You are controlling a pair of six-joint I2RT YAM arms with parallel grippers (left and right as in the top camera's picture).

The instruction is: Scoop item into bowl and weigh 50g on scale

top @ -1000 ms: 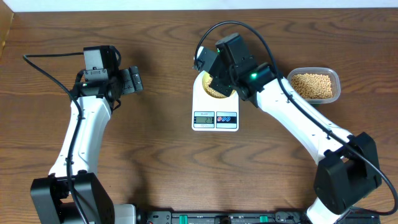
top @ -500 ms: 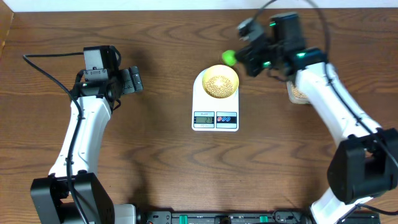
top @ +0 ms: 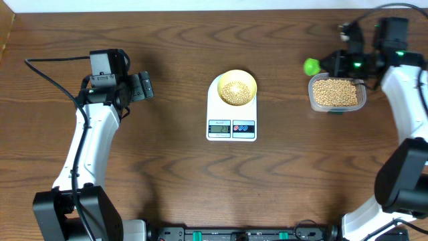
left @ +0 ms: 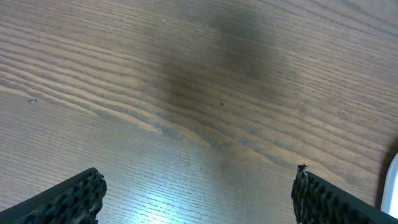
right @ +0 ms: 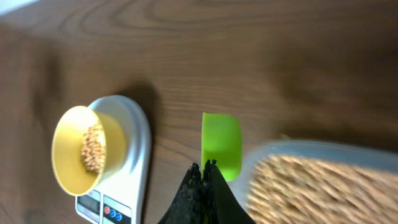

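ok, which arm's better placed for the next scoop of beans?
Right, most likely. The right fingers are shut on the green scoop, just beside the clear container of beans. The left fingers are open and empty over bare table, well left of the scale.

One scale (top: 215, 108), one yellow bowl (top: 253, 84), one clear container (top: 311, 94), one green scoop (top: 311, 66); beans (top: 334, 92) too many to count.
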